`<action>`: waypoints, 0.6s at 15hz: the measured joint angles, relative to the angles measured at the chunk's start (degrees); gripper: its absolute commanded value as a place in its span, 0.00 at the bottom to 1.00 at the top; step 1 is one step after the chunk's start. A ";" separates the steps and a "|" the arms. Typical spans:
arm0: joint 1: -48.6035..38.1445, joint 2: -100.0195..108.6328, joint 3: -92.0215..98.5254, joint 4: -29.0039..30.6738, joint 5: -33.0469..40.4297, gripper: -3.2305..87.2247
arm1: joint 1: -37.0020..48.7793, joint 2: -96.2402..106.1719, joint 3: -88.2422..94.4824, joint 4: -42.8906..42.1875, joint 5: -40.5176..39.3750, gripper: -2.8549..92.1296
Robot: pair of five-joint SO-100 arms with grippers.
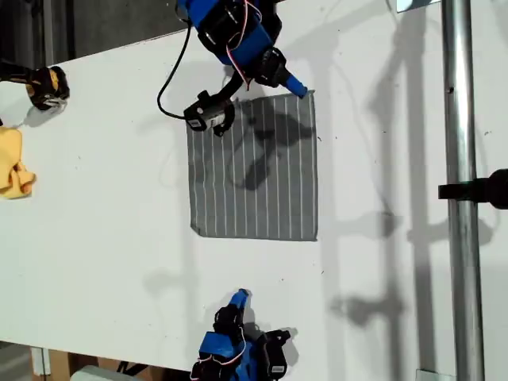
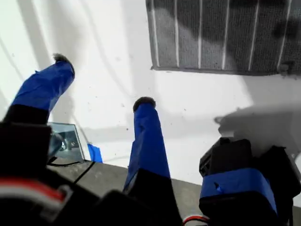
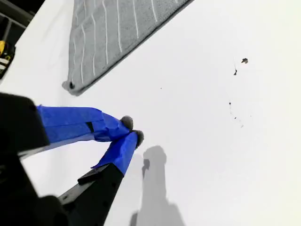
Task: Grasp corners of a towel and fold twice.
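Pre-grasp step. Towel [image 1: 254, 167] lay flat mid-counter [image 1: 95, 238]. In exterior view, my first gripper [image 2: 101, 80] sat at its 12 o'clock, jaws apart; my second gripper [image 3: 131, 131] at 6, jaws together. Next: open second, reach corners.

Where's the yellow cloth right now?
The yellow cloth lies bunched at the exterior view's far left edge of the white table, well apart from the towel and just below a yellow-and-black object.

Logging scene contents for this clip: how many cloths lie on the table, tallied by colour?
Grey striped: 1, the towel, lying flat
Yellow: 1, a crumpled cloth at the exterior view's left edge
Total: 2
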 measured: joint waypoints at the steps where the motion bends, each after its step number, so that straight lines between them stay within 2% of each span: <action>1: 0.00 0.00 0.00 0.00 0.00 0.03 | 0.62 0.00 2.29 -0.88 0.00 0.35; 5: 0.00 0.00 0.00 0.00 0.00 0.03 | 3.43 0.00 16.88 -9.76 0.88 0.35; 9: 0.00 0.00 0.00 0.00 0.00 0.03 | 2.72 1.32 28.56 -20.48 5.10 0.35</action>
